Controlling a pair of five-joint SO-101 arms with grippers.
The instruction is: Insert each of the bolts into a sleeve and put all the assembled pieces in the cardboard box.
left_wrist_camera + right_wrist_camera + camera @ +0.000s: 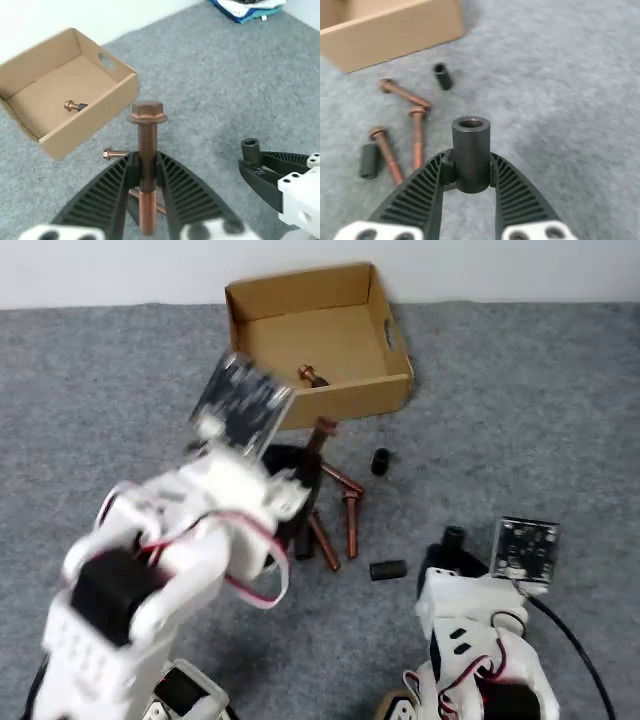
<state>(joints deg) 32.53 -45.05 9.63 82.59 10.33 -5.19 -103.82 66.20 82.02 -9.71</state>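
Copper bolt [148, 131] pinched upright in the left pincer [147, 167] may jam against the black sleeve [471, 145] pinched in the right pincer [471, 167] if misaligned.

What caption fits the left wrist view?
Left gripper clamps a copper bolt upright; cardboard box holding an assembled piece beyond.

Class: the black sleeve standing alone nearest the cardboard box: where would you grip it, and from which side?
Grip the sleeve across its round middle, coming from above, a jaw either side of its long axis. It stands on end on the carpet, apart from the bolts, so both flanks look free.
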